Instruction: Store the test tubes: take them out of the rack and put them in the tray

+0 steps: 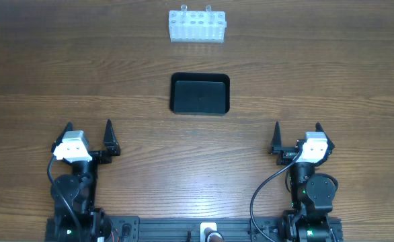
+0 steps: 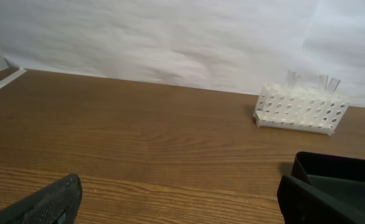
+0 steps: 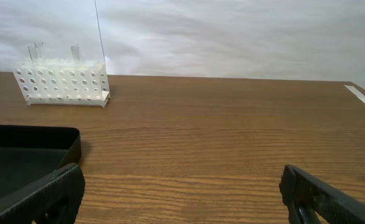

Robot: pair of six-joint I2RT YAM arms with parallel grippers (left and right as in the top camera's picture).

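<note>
Black-fingered and spread wide, the left jaws grip nothing and sit over the wooden surface (image 1: 83, 74), on the arm-base side of the black tray (image 1: 200, 94) and off to its left. The right jaws, likewise released and bare, sit on that same side of the tray, off to its right. Farther out from the bases, the tray lies between the two pairs, apart from both. Beyond the tray's far rim, and not touching it, the white rack (image 1: 197, 28) stands upright with two clear test tubes (image 1: 183, 9) standing in it, apart from each other and well away from either pair of jaws.
</note>
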